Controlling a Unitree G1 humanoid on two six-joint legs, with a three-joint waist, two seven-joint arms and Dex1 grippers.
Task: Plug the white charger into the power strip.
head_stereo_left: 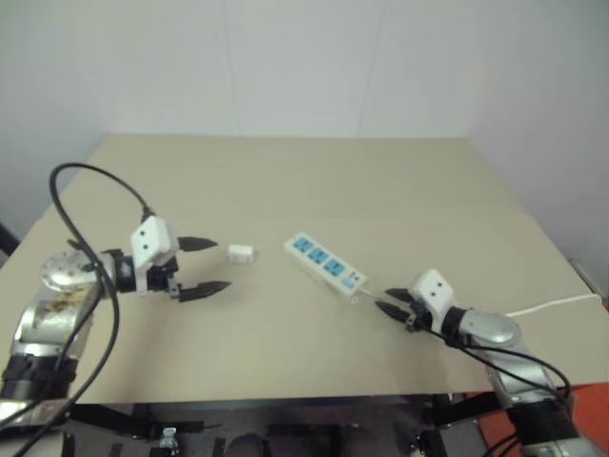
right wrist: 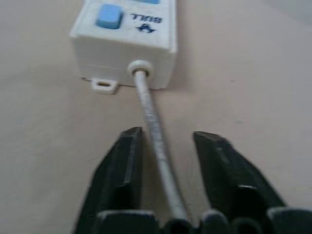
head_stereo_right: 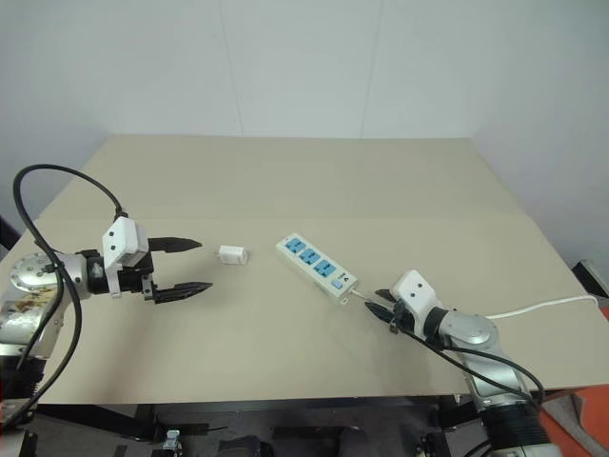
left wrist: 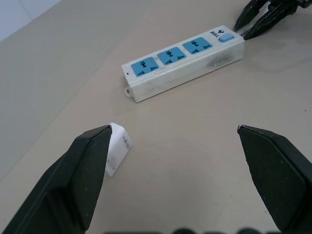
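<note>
The power strip (head_stereo_left: 325, 265) lies flat and slanted near the middle of the tan table, its three blue sockets facing up. The white charger (head_stereo_left: 240, 252) lies on the table a short way to its left, apart from it. My left gripper (head_stereo_left: 222, 264) hovers just left of the charger, open wide, with nothing between its fingers; in the left wrist view the charger (left wrist: 118, 147) sits beside one finger (left wrist: 83, 170). My right gripper (right wrist: 168, 134) is at the strip's cord end, open, its fingers straddling the thin white cord (right wrist: 151, 117) with gaps on both sides.
The cord (head_stereo_left: 552, 307) trails from the strip to the table's right edge. A black cable (head_stereo_left: 95, 171) loops above my left arm. The table (head_stereo_left: 285, 181) stretches back to a white wall.
</note>
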